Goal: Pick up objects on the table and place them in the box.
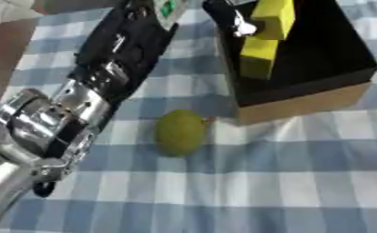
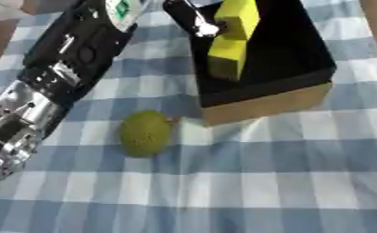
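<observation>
Item: one green-yellow fruit (image 1: 180, 132), rounded, with a short stem stub toward the box; it lies on the blue-and-white checked cloth (image 1: 287, 182), just beside the near corner of the box (image 1: 303, 105) and apart from it. Its long axis runs roughly left to right, slightly tilted. Item: open box, black inside, tan card outside, holding yellow blocks (image 1: 267, 38) stacked against its left wall. My left arm (image 1: 88, 95) comes in from the lower left and stretches to the far side; its hand (image 1: 227, 18) is over the box's far left corner, touching or just beside the yellow blocks, and I cannot tell whether the fingers grip them. The fruit therefore lies nearer to me than that hand, below it in view and to the right of the forearm. I judge the left hand the nearer; my right hand is not visible. Writing: a small green label shows on the forearm; nothing on it is readable.
</observation>
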Motion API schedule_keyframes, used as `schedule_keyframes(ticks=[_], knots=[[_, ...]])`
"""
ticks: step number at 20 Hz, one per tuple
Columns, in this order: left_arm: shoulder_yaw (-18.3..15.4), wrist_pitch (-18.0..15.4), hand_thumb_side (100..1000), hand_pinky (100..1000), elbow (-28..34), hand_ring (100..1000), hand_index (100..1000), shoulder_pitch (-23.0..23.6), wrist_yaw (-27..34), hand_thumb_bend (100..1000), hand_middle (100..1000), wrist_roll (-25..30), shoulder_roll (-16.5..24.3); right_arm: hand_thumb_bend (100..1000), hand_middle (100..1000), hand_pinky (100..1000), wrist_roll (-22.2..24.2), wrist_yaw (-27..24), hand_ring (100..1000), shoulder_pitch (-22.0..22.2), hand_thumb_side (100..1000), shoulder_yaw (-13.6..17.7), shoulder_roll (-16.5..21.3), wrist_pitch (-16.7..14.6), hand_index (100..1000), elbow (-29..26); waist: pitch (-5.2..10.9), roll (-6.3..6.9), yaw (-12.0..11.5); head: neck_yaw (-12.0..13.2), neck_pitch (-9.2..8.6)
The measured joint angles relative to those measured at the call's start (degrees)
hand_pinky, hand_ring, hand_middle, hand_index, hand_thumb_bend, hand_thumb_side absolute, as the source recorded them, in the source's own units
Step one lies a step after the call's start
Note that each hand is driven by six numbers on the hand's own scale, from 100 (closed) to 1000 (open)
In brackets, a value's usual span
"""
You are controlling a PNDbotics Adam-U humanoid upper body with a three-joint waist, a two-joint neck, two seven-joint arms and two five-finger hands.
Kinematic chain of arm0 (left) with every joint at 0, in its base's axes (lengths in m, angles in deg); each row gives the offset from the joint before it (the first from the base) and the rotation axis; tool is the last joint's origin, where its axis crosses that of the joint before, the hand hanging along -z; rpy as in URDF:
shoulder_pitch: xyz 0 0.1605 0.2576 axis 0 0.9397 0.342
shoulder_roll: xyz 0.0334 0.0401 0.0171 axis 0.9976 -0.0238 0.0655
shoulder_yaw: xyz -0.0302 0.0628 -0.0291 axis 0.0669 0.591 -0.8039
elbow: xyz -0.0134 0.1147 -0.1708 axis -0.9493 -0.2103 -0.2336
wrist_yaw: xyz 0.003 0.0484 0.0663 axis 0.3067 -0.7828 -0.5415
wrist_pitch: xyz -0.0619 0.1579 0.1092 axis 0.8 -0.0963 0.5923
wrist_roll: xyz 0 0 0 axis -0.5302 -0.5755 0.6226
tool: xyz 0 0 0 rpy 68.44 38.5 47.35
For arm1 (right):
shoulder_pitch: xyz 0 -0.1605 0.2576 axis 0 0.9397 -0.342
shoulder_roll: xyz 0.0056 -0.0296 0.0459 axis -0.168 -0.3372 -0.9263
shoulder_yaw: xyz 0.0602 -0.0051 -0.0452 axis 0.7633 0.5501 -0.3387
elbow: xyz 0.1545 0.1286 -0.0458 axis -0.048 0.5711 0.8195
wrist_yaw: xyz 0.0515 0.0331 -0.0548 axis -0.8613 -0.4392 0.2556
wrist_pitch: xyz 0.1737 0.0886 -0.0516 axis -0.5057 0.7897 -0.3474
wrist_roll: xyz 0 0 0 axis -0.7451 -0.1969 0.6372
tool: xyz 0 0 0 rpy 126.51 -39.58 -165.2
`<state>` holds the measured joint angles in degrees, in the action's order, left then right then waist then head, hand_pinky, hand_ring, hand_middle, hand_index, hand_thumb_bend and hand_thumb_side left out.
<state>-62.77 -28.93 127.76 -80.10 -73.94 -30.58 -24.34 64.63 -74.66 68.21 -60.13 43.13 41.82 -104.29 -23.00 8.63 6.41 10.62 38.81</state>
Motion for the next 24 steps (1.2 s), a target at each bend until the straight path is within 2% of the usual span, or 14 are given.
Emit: schedule_keyframes(ticks=[2,4,11,14,16,17,18,20,22,24], knots=[[-0.05,-0.57,652,912,0.00,880,974,0.27,-1.22,580,822,-0.57,0.00,100,421,922,0.02,0.00,1000,0.02,470,-0.01,-0.02,0.02,877,0.00,0.00,0.00,0.07,0.09,0.20],[-0.11,-1.20,645,911,0.00,882,971,0.49,-2.45,585,824,-1.19,0.00,100,421,921,0.02,0.00,1000,0.04,470,-0.01,-0.11,0.04,877,0.00,0.00,0.00,0.09,0.12,0.42],[-0.51,-2.82,634,914,-0.12,887,966,0.82,-3.78,528,826,-2.84,0.02,100,420,921,0.09,0.00,1000,0.37,470,-0.04,-0.41,0.13,877,0.00,0.00,0.00,0.14,0.20,0.54],[-0.56,-3.04,604,903,-0.09,874,944,0.82,-2.42,441,808,-3.16,0.16,100,421,921,0.13,0.00,1000,0.65,470,-0.04,-0.41,0.22,877,0.00,0.06,0.00,-0.10,0.19,0.98],[-0.57,-3.08,596,902,0.06,872,939,0.82,-0.87,414,805,-3.33,0.66,100,421,921,0.13,0.00,1000,1.03,470,-0.04,-0.41,0.24,877,0.00,0.06,0.00,-0.17,0.15,1.24],[-0.57,-3.04,494,885,0.15,849,915,0.81,-0.02,301,783,-3.45,0.91,100,420,920,0.12,0.00,1000,1.12,470,-0.04,-0.41,0.25,877,0.00,0.07,0.00,-0.31,0.05,1.47],[-0.51,-3.02,476,880,0.53,838,913,0.81,1.07,288,774,-3.84,1.24,100,420,920,0.07,0.02,1000,1.58,470,0.02,-0.40,0.30,876,0.00,0.11,0.00,-0.96,-0.32,1.76],[0.06,-2.82,431,876,2.18,830,903,1.08,4.28,293,764,-5.13,3.59,100,419,920,-0.20,0.16,1000,2.76,470,0.09,-0.39,0.43,876,0.01,1.00,0.00,-2.71,-1.54,2.65],[1.72,-2.21,444,872,5.47,826,899,2.17,7.97,305,761,-6.83,7.11,100,418,920,-0.58,0.52,1000,3.89,470,0.47,-0.33,0.54,876,0.01,2.17,0.00,-3.77,-3.00,3.50],[4.12,-1.19,448,867,10.01,821,894,4.36,11.76,311,756,-8.30,10.39,100,418,920,-0.95,0.88,1000,4.66,470,0.74,-0.23,0.69,876,0.01,2.41,0.00,-4.48,-4.55,4.05]])
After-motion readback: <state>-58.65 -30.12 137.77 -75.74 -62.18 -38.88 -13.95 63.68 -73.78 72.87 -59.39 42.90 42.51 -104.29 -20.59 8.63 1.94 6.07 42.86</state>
